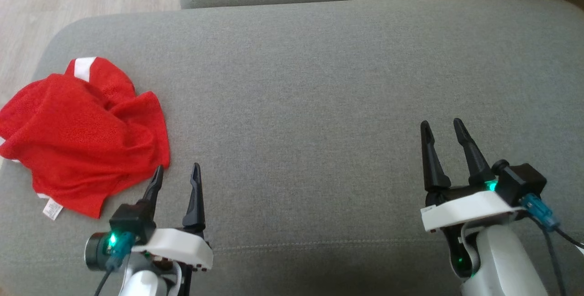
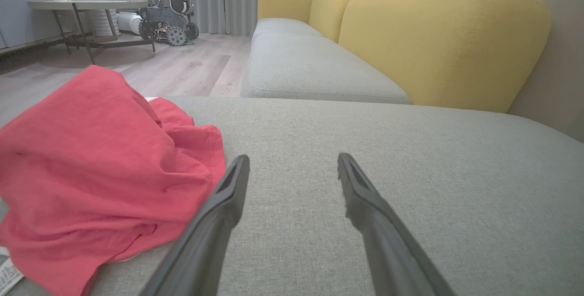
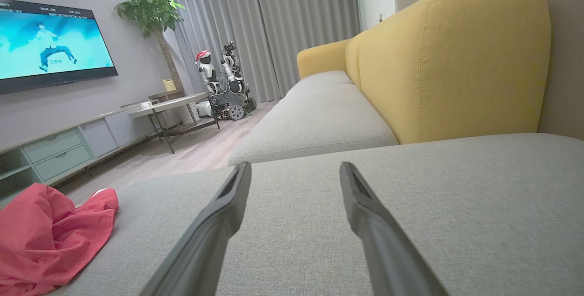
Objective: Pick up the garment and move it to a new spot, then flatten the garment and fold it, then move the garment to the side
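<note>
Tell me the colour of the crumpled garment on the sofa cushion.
The garment is red with white trim bands; the head view shows it best.

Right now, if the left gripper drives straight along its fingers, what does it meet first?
Probably nothing nearby: the open left gripper points across bare grey cushion. The red garment lies just beside its left finger, so that finger might brush the edge; depth is unclear.

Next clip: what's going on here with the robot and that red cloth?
The red garment lies crumpled at the left end of the grey cushion, not yet picked up. Both grippers are open and empty: the left gripper is right by the garment's edge, the right gripper well off to the right.
</note>
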